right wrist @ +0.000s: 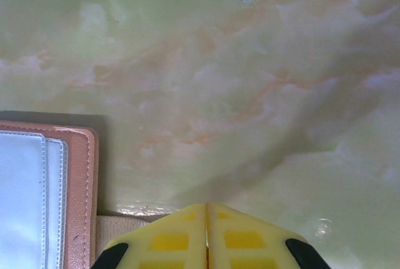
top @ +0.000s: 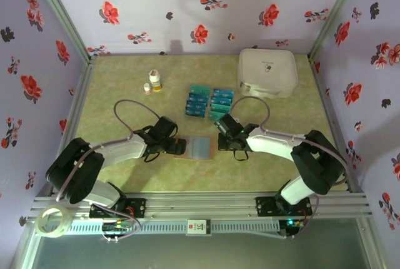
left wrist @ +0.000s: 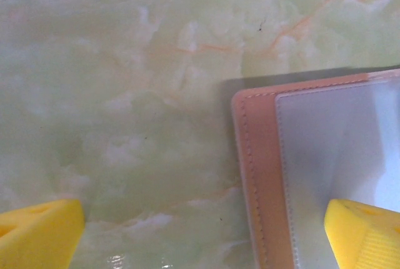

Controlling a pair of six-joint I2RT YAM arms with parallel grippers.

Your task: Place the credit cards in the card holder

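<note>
Your left arm (top: 115, 150) and right arm (top: 275, 142): white shells, bulky black joints. Thin grey cable (top: 125, 103) curves off each wrist. Your left claw (left wrist: 200, 238): plain yellow fingertips (left wrist: 37, 234). Your right claw (right wrist: 207, 234): yellow, square-grid pads, black patches at outer corners. Black bases (top: 115, 209).

- Nothing legible anywhere.
- Pale markings on the small teal-blue rectangular cards (top: 197, 101): too small to read.
- Dark mark on the white rounded-square case (top: 278, 79): illegible.

Soft even light; wrist views blurry; card holder (left wrist: 256, 175) casts faint shadow; glare spots on table (left wrist: 119, 258).
</note>
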